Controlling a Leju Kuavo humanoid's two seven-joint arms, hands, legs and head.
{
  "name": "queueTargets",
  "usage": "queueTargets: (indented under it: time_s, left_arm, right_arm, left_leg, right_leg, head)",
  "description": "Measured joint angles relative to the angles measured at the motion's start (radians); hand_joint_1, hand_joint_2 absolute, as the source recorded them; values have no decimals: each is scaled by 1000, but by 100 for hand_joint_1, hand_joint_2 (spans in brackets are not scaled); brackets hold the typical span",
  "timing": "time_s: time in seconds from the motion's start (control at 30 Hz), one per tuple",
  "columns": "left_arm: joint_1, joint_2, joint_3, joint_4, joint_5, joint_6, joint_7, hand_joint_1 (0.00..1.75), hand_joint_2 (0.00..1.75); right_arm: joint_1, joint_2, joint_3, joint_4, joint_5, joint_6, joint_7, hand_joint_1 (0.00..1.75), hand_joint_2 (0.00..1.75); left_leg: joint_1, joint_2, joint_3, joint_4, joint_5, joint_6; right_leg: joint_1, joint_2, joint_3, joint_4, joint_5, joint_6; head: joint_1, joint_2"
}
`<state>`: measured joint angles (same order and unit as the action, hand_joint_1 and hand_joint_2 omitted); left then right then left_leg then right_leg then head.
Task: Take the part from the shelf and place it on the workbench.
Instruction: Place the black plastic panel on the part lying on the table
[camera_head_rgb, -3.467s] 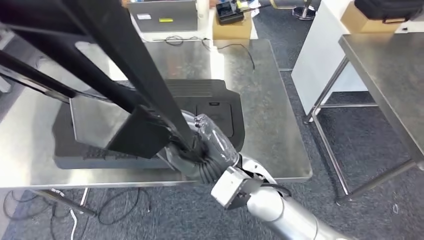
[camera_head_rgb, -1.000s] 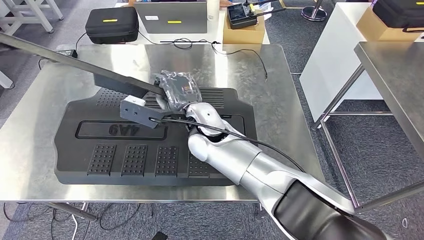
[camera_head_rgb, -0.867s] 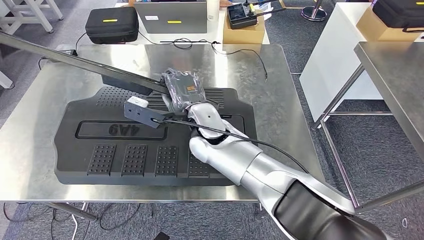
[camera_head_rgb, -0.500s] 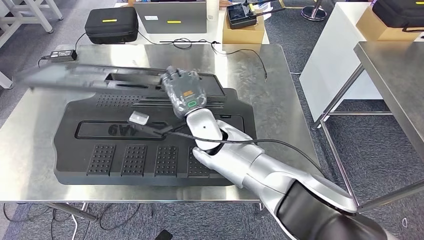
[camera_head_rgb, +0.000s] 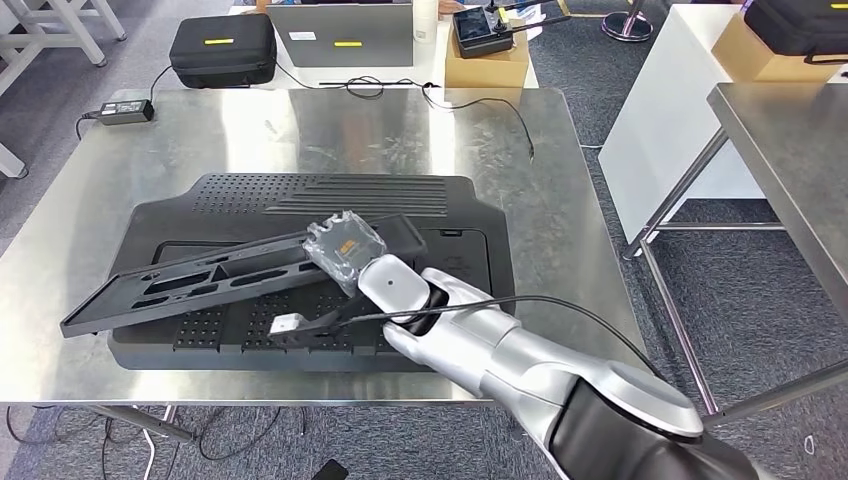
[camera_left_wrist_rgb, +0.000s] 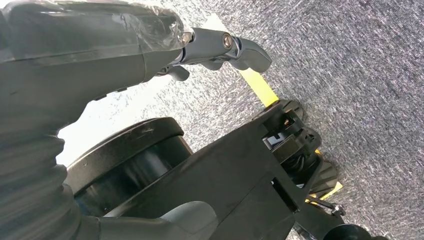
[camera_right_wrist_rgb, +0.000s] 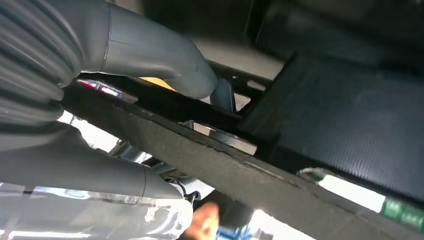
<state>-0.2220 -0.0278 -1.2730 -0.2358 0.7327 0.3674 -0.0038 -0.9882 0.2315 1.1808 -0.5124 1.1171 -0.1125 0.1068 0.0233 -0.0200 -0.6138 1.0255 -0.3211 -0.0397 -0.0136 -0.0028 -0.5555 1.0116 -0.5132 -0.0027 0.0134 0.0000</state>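
In the head view my right hand, wrapped in clear plastic, grips one end of the part, a long flat black frame with cut-outs. The part lies low and slanted across the black ribbed mat on the steel workbench, its far end reaching the mat's front left corner. Seen from the right wrist, the thumb and a finger clamp the part's dark edge. My left hand hangs over grey carpet with its fingers apart and nothing in them.
Behind the workbench are a black case, a grey box and a cardboard box. A power adapter and a cable lie on the bench's far side. A second steel table stands at the right.
My right hand has swung the part down from above the back of the mat to low over its front, coming closer to me. The part's free end dropped to the left.
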Motion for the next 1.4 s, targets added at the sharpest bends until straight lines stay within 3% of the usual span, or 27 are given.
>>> queueTargets:
  time_s: [0.37,0.47,0.5,0.6,0.8,1.03,1.4]
  left_arm:
    - [1,0,1,0,-9,0,0,0,175]
    - [1,0,1,0,-10,0,0,0,175]
    - [1,0,1,0,-11,1,0,0,131]
    - [1,0,2,0,-14,3,-1,0,0]
    - [5,0,19,0,-20,1,-7,0,0]
    - [8,0,26,0,-47,-16,-4,0,0]
    - [8,0,42,0,-56,-20,-3,0,0]
  right_arm:
    - [18,2,1,18,-37,26,-25,175,175]
    - [18,2,1,21,-38,25,-26,44,44]
    - [19,2,1,22,-39,24,-26,0,0]
    - [20,4,1,25,-49,15,-29,0,0]
    - [22,10,1,30,-92,-2,-43,0,0]
    - [6,36,0,31,-233,71,-113,0,0]
    - [-6,64,-1,31,-250,82,-131,0,0]
  left_leg:
    - [0,0,0,0,0,0]
    - [0,0,0,0,0,0]
    - [0,0,0,0,0,0]
    - [0,0,0,0,0,0]
    - [0,0,0,0,0,0]
    - [0,0,0,0,0,-1]
    - [0,0,1,0,1,-1]
  right_leg:
    - [0,0,0,0,0,0]
    - [0,0,0,0,0,0]
    - [0,0,0,0,0,0]
    - [0,0,0,0,0,0]
    - [0,0,0,0,0,0]
    - [0,0,0,0,0,0]
    - [0,0,1,0,0,0]
  head:
    - [0,0]
    - [1,0]
    - [1,0]
    - [1,0]
    - [1,0]
    - [0,0]
    - [1,0]
